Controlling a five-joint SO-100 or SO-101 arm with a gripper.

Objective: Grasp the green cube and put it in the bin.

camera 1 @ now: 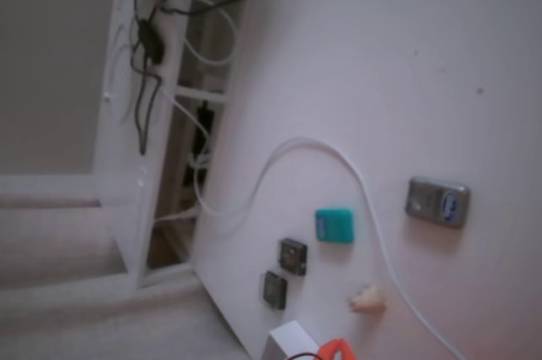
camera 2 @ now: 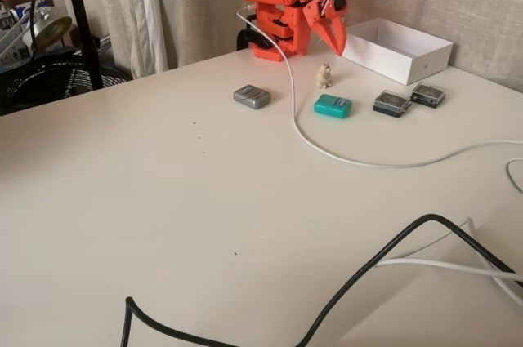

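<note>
right now the green cube (camera 2: 333, 105) lies flat on the white counter (camera 2: 204, 200), free of the arm, with the white cable (camera 2: 327, 149) curving just past its 9 o'clock side in a fixed view. at its 3 o'clock sit two dark square chips (camera 2: 391, 103), and at its 9 o'clock, well apart, a grey-silver device (camera 2: 252, 96). a small beige figurine (camera 2: 324, 76) stands at the cube's 12 o'clock, near the arm. the bin (camera 2: 398, 50), a shallow white box, sits at the cube's 1 o'clock by the wall. the orange claw (camera 2: 333, 33) hangs folded above the counter, pointing down beside the bin's near corner, holding nothing; its jaws look nearly closed, though the angle makes that hard to judge. in the other fixed view the cube (camera 1: 334, 225) rests between the chips (camera 1: 293, 256) and the device (camera 1: 438, 201), only a corner of the bin (camera 1: 290, 341) showing.
</note>
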